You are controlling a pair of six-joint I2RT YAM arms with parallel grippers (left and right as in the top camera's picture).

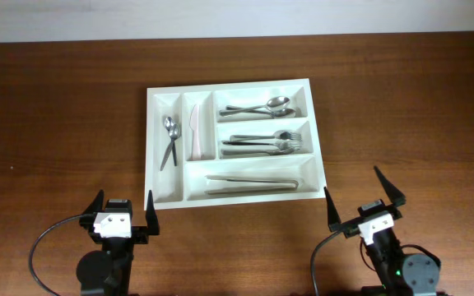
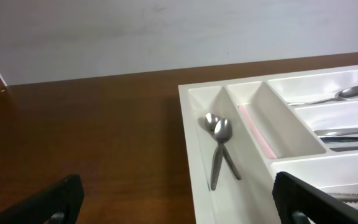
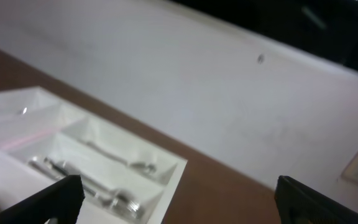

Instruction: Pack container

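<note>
The tray (image 1: 167, 185) sits mid-table and looks packed. Two teaspoons (image 1: 169, 136) lie in the far-left slot with a pale knife (image 1: 194, 131) beside them, and spoons (image 1: 262, 107), forks (image 1: 270, 141) and long pieces (image 1: 253, 182) fill the cross slots. I see no loose cutlery on the table (image 1: 56, 123) (none I can spot, anyway), so little seems left. The left gripper (image 1: 123, 199) and right gripper (image 1: 352, 182) hang spread and empty near the front edge, apart from the tray, with nothing in their way.

place: likely robot lab; cues: wooden table (image 1: 56, 99); plain white wall (image 2: 135, 37)
</note>
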